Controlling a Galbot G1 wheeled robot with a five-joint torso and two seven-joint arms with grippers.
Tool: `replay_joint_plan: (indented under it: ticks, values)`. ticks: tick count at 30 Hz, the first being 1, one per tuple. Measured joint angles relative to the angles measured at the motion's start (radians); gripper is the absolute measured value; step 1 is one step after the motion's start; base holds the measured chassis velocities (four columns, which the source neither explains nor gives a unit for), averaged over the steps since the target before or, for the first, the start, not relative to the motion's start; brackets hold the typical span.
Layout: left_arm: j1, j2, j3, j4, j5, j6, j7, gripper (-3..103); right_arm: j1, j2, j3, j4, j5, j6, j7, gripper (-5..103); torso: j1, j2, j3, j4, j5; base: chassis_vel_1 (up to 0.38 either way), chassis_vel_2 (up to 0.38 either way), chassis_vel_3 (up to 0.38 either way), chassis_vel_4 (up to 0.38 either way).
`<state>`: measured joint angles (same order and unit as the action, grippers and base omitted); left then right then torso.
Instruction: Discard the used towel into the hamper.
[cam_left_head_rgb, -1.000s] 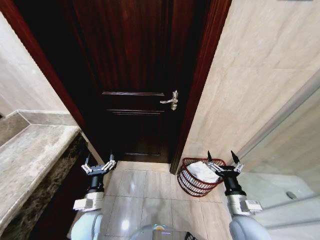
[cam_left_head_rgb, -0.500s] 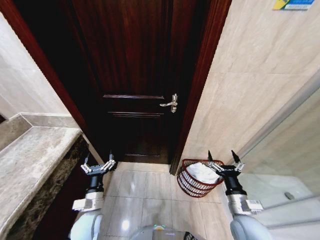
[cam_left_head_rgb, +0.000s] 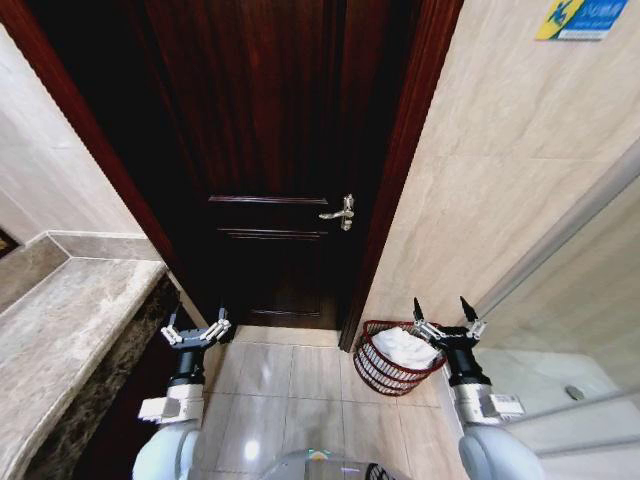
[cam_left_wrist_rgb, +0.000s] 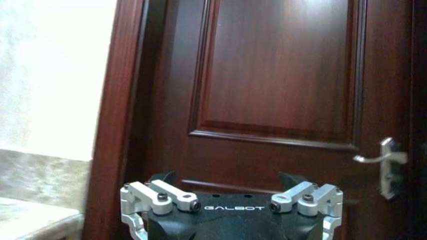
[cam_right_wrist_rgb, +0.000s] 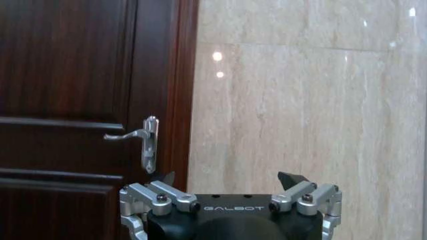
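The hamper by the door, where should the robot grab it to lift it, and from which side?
Probably the top rim of the hamper, from above on its near side. The basket tapers downward, so the wall gives a poor hold, and the towel fills the middle. The open right tool is nearest.

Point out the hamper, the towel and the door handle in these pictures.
hamper (cam_left_head_rgb: 375, 372), head view, on its woven front wall.
towel (cam_left_head_rgb: 405, 347), head view, on the white cloth lying inside the hamper.
door handle (cam_left_head_rgb: 341, 213), head view, on the silver lever.
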<state>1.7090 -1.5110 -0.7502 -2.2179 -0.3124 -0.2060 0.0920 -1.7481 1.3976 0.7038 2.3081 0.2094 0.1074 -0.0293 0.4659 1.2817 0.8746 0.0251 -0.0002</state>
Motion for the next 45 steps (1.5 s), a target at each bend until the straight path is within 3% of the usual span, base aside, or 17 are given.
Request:
replay_joint_plan:
  ticks: [1, 5, 6, 8, 11, 19, 22, 23, 27, 30, 39, 45]
  values:
    - [0.000, 0.000, 0.000, 0.000, 0.000, 0.000, 0.000, 100, 0.000, 0.000, 0.000, 0.000, 0.000, 0.000, 0.000, 100, 0.000, 0.000, 0.000, 0.0000, 0.0000, 0.000, 0.000, 0.000, 0.000]
    - [-0.054, 0.127, 0.012, -0.028, -0.054, 0.150, -0.058, 100, 0.006, -0.016, 0.057, 0.012, 0.058, -0.042, -0.021, 100, 0.012, 0.027, 0.015, -0.0003, 0.0002, 0.000, 0.000, 0.000, 0.000]
    - [-0.054, 0.127, 0.012, -0.028, -0.054, 0.150, -0.058, 100, 0.006, -0.016, 0.057, 0.012, 0.058, -0.042, -0.021, 100, 0.012, 0.027, 0.015, -0.0003, 0.0002, 0.000, 0.000, 0.000, 0.000]
    - [-0.072, 0.185, 0.035, -0.035, -0.065, 0.211, -0.101, 100, 0.016, -0.001, 0.065, 0.012, 0.050, -0.059, -0.023, 100, 0.019, 0.041, 0.023, -0.0001, 0.0002, 0.000, 0.000, 0.000, 0.000]
    - [-0.091, 0.227, 0.053, -0.023, -0.067, 0.229, -0.148, 100, 0.026, 0.031, 0.047, 0.018, 0.009, -0.070, -0.023, 100, 0.027, 0.058, 0.032, -0.0003, 0.0001, 0.000, 0.000, 0.000, 0.000]
    - [-0.081, 0.231, 0.022, 0.001, -0.013, 0.174, -0.163, 100, 0.069, 0.046, -0.019, 0.040, -0.057, -0.118, -0.019, 100, 0.045, 0.098, 0.053, 0.0002, 0.0000, 0.000, 0.000, 0.000, 0.000]
    - [-0.075, 0.221, 0.010, 0.014, 0.030, 0.105, -0.128, 100, 0.066, 0.036, -0.022, 0.050, -0.064, -0.124, -0.018, 100, 0.057, 0.124, 0.067, -0.0001, 0.0002, 0.000, 0.000, 0.000, 0.000]
    - [-0.075, 0.221, 0.010, 0.014, 0.030, 0.105, -0.128, 100, 0.066, 0.036, -0.022, 0.050, -0.064, -0.124, -0.018, 100, 0.057, 0.124, 0.067, -0.0001, 0.0002, 0.000, 0.000, 0.000, 0.000]
    - [-0.083, 0.208, 0.005, 0.057, 0.037, 0.020, -0.084, 100, 0.074, 0.032, -0.014, 0.022, -0.072, -0.089, -0.034, 100, 0.070, 0.153, 0.083, -0.0001, 0.0001, 0.000, 0.000, 0.000, 0.000]
    - [-0.082, 0.202, -0.001, 0.072, 0.044, -0.006, -0.072, 100, 0.075, 0.034, -0.002, 0.001, -0.099, -0.064, -0.041, 100, 0.078, 0.169, 0.092, -0.0002, 0.0002, 0.000, 0.000, 0.000, 0.000]
    - [-0.068, 0.190, -0.004, 0.070, 0.050, -0.009, -0.087, 100, 0.058, 0.040, 0.021, -0.017, -0.119, -0.027, -0.048, 100, 0.100, 0.219, 0.119, -0.0001, 0.0002, 0.000, 0.000, 0.000, 0.000]
    - [-0.066, 0.181, 0.015, 0.035, 0.038, 0.041, -0.117, 100, 0.059, 0.041, 0.035, -0.032, -0.140, -0.004, -0.060, 100, 0.120, 0.262, 0.142, -0.0001, 0.0002, 0.000, 0.000, 0.000, 0.000]
